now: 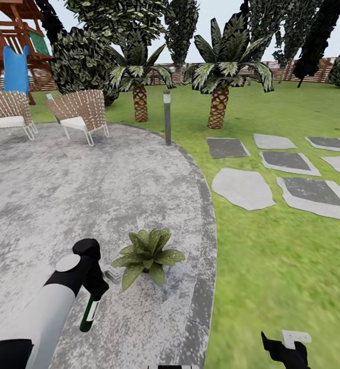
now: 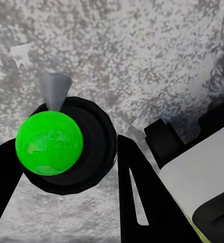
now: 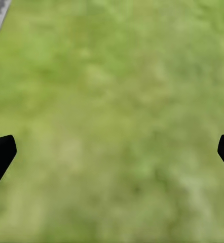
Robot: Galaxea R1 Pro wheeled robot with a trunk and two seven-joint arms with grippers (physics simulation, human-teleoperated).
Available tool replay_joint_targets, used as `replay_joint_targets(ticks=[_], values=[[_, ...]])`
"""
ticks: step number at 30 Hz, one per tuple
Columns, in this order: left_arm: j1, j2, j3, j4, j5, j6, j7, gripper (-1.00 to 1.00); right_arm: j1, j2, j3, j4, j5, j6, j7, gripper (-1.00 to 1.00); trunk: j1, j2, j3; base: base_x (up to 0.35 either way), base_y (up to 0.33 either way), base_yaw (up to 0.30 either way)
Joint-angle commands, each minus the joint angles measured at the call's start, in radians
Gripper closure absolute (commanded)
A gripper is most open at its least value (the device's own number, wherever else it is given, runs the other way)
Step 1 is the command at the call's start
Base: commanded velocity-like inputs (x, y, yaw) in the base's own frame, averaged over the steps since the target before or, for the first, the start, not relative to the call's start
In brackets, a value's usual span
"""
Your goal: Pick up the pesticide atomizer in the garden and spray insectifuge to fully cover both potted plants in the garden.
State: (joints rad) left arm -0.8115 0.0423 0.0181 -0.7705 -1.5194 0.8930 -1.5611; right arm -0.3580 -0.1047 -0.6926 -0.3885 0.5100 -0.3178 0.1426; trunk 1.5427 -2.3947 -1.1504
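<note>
lawn (image 1: 272, 266) stretches wide on the right, stepping stones (image 1: 241, 188) dotted across it, and the round grey patio (image 1: 77, 189) fills the left. two wicker chairs (image 1: 80, 110) at its far edge, palm trees (image 1: 218, 72) behind. one potted plant (image 1: 146, 253) sits on the patio near its rim. just beside it, the left end effector (image 1: 94, 287) is pinching the spray bottle (image 1: 89, 313) (hanging neck-up, just off the plant's leaves). right end effector (image 3: 112, 152) spread wide over grass.

Rough speckled stone patio (image 1: 87, 195)
</note>
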Motion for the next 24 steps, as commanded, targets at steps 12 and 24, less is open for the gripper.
replay_joint_targets(ticks=[12,24], values=[[0.026,-0.004,0.002,-0.010,-0.002,0.012,-0.010,1.00,-0.001,0.000,-0.008,0.000,0.005,-0.004,0.008,-1.00,0.000,0.000,-0.001,0.005,-0.058,0.223],[0.026,-0.005,0.003,-0.012,-0.001,0.014,-0.010,1.00,-0.001,0.000,-0.008,0.003,0.005,-0.004,0.008,-1.00,0.000,0.000,-0.001,0.094,-0.267,0.017]])
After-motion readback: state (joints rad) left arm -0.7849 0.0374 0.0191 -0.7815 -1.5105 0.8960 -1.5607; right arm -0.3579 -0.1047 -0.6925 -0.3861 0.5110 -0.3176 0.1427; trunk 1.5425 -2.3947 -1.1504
